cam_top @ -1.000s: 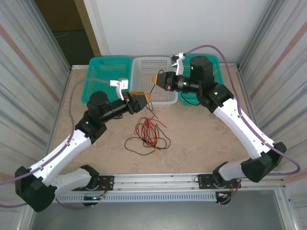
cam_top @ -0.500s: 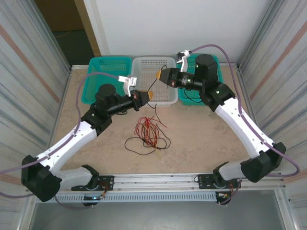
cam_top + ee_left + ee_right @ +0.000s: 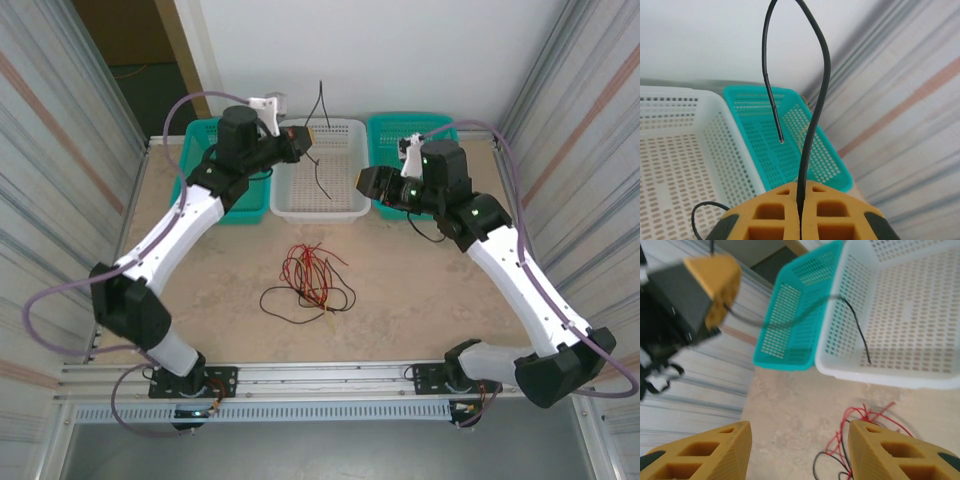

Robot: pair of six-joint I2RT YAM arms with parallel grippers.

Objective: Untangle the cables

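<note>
Several red and black cables (image 3: 308, 285) lie knotted on the counter (image 3: 430, 290), near its middle. Beyond them, to the right, the right claw (image 3: 362, 185) hangs with jaws apart, holding nothing. Farthest, the left claw (image 3: 800, 220) is clamped on one black cable (image 3: 812, 132), which loops up and trails into the white basket (image 3: 300, 208). We judge these wires feather-light, limp and a little springy; we would pinch a free end or outer loop of the knot and lift slowly, lest it tighten.
</note>
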